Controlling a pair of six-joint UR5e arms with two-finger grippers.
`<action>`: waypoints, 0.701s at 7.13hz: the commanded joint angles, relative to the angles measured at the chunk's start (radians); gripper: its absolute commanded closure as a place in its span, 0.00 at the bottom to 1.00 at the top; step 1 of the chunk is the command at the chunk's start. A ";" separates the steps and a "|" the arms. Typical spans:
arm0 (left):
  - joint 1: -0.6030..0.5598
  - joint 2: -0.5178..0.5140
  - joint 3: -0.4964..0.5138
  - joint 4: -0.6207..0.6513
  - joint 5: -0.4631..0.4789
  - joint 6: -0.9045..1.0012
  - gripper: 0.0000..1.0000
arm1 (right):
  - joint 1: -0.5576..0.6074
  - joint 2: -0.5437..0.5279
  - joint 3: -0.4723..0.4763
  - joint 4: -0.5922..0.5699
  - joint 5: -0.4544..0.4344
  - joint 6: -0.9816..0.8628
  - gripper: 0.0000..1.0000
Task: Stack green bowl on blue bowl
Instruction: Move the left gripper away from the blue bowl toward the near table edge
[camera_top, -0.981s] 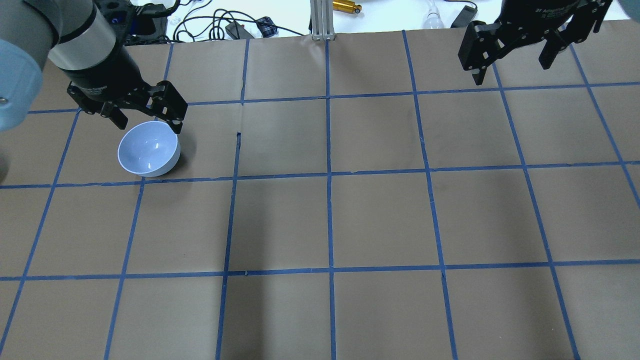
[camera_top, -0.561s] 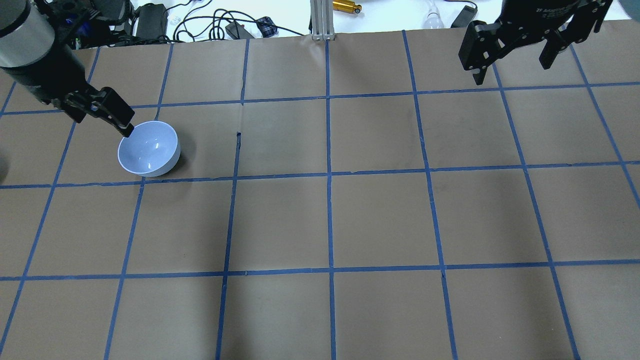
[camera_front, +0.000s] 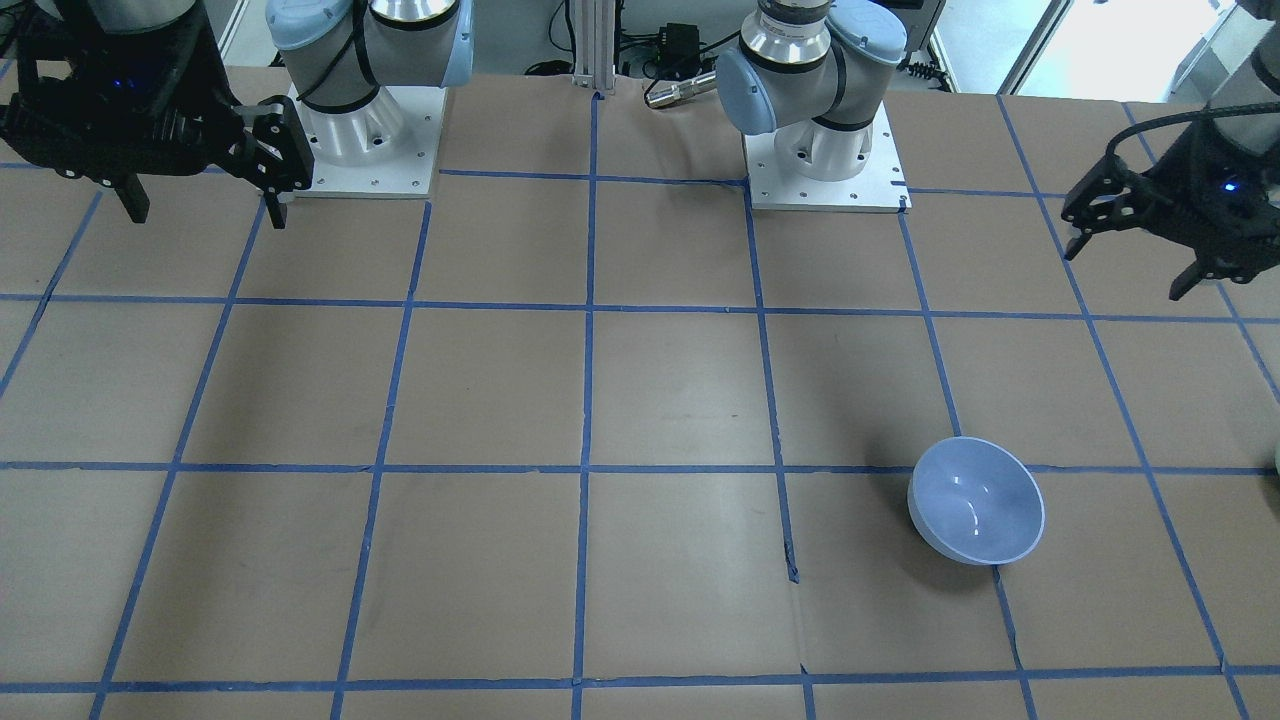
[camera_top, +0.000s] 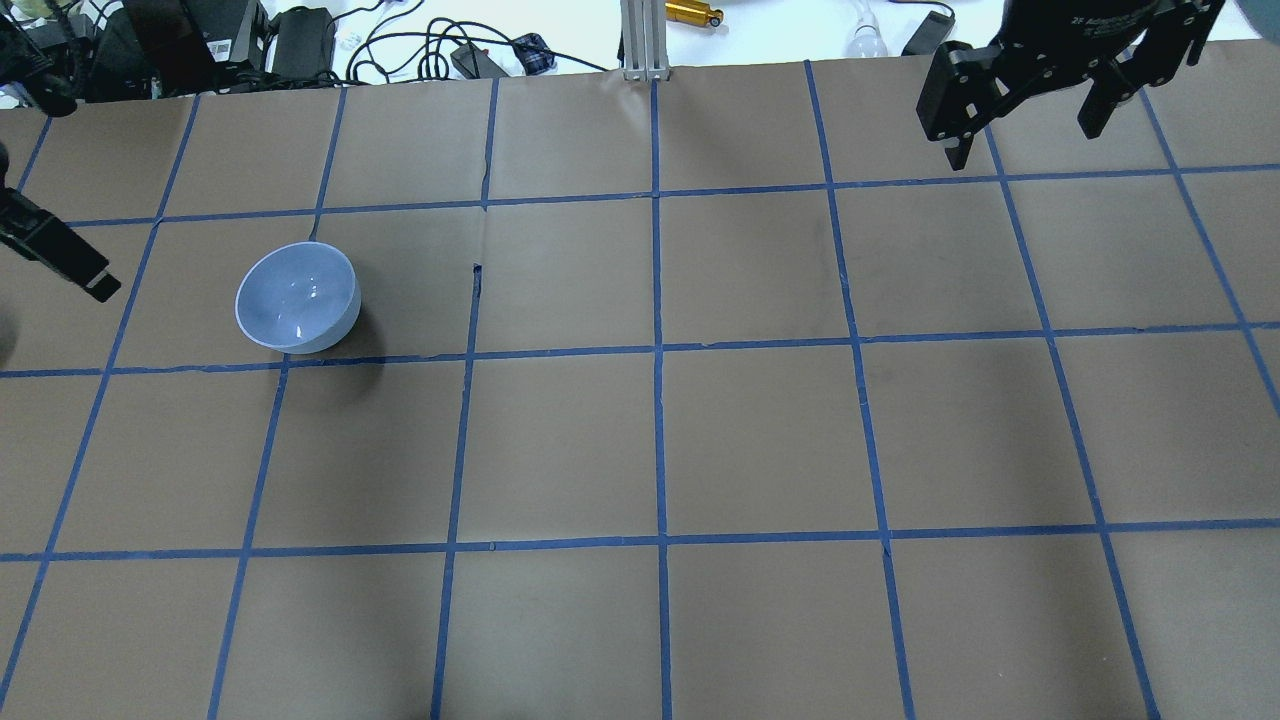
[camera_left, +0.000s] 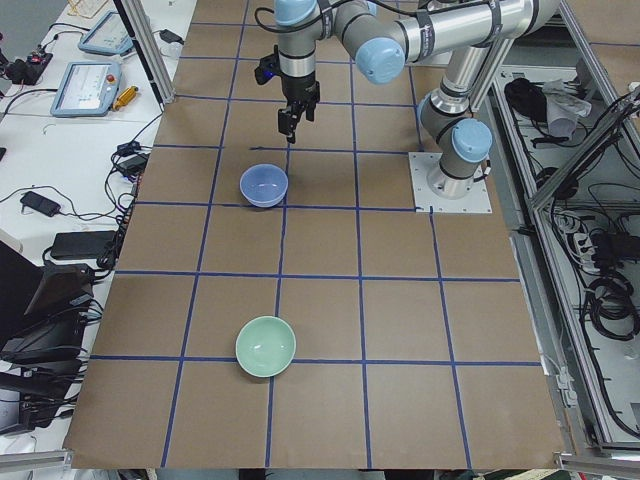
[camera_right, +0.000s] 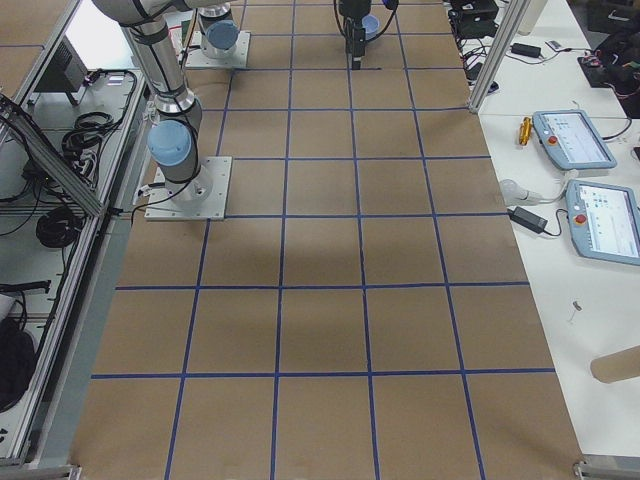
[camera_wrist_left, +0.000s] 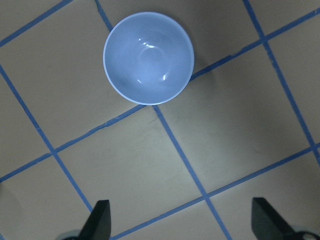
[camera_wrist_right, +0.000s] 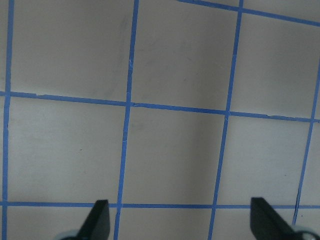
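Note:
The blue bowl (camera_top: 297, 297) sits upright and empty on the left half of the table, and also shows in the front view (camera_front: 975, 500) and the left wrist view (camera_wrist_left: 148, 57). The green bowl (camera_left: 266, 346) sits upright and apart from it, nearer the table's left end, and shows fully only in the exterior left view. My left gripper (camera_front: 1123, 276) is open and empty, raised to the left of the blue bowl. In the overhead view only one of its fingers (camera_top: 62, 262) shows, at the left edge. My right gripper (camera_top: 1022, 145) is open and empty, high over the far right corner.
Brown paper with a blue tape grid (camera_top: 658, 350) covers the table. Cables, boxes and a metal post (camera_top: 640, 40) lie beyond the far edge. The two arm bases (camera_front: 820, 150) stand at the robot's side.
My left gripper has drawn away from the blue bowl's rim to the left, almost out of the overhead view. The blue bowl and the right arm have not moved.

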 joint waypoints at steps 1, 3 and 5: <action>0.117 -0.036 0.001 0.042 0.001 0.261 0.00 | -0.001 0.000 0.000 0.000 0.000 0.000 0.00; 0.235 -0.079 -0.001 0.096 0.002 0.456 0.00 | 0.001 0.000 0.000 0.000 0.000 0.000 0.00; 0.317 -0.126 -0.001 0.134 0.004 0.671 0.00 | -0.001 0.000 0.000 0.000 0.000 0.000 0.00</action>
